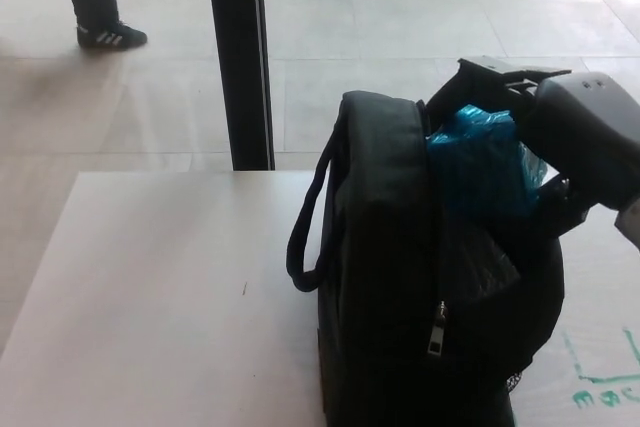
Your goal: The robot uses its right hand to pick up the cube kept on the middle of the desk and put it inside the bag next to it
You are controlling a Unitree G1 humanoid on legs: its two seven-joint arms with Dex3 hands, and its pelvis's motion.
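Note:
A black backpack (400,277) stands upright on the right half of the white desk (160,297), its top zip open. At the bag's open mouth sits the blue cube (475,162), half sunk between the bag's walls. My right hand (545,137) comes in from the right on a grey wrist, its black fingers (495,74) wrapped over the cube's top and far side, shut on it. The cube's lower part is hidden by the bag. My left hand does not show.
A black pillar (240,57) rises behind the desk's far edge. A person's leg and shoe (108,35) stand on the tiled floor at the upper left. Green marker lines (600,387) run across the desk at the lower right.

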